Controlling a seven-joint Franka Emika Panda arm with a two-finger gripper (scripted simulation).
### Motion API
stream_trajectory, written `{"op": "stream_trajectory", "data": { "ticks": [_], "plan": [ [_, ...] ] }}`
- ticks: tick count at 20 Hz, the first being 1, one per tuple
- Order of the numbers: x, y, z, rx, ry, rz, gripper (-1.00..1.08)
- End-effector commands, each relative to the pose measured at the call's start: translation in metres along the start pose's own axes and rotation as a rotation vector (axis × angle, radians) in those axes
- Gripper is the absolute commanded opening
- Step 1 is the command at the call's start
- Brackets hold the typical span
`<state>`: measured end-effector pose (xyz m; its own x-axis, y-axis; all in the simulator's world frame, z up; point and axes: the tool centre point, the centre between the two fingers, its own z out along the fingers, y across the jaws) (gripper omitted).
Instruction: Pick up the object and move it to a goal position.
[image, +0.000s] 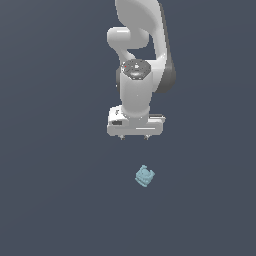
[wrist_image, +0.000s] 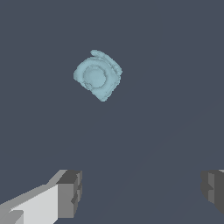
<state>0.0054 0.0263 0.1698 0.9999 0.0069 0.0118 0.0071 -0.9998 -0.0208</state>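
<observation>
Lower centre of the exterior view: the object (image: 145, 176) lies alone on the dark floor (image: 55, 200), clear of the arm.
Gripper (image: 134, 136): above the object, fingers (wrist_image: 69, 193) spread wide, holding nothing.
Risk: the object sits off-centre from the jaws; descending unaligned could knock it aside.
Risk: its notched, uneven top may let the pads slip.

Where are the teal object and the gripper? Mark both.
teal object (image: 145, 176), exterior view, on its notched top.
gripper (wrist_image: 140, 192), wrist view, midway between the fingertips; jaws stand wide apart.
</observation>
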Motion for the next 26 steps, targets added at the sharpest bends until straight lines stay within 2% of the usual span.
{"op": "stream_trajectory", "data": {
  "ticks": [1, 10, 16, 26],
  "plan": [
    [0.0, 0.0, 0.0, 0.0, 0.0, 0.0, 1.0],
    [-0.003, -0.018, 0.008, 0.007, -0.017, -0.043, 1.0],
    [-0.003, -0.019, 0.008, 0.007, -0.017, -0.044, 1.0],
    [0.011, -0.02, 0.014, 0.007, -0.018, 0.031, 1.0]
  ]
}}
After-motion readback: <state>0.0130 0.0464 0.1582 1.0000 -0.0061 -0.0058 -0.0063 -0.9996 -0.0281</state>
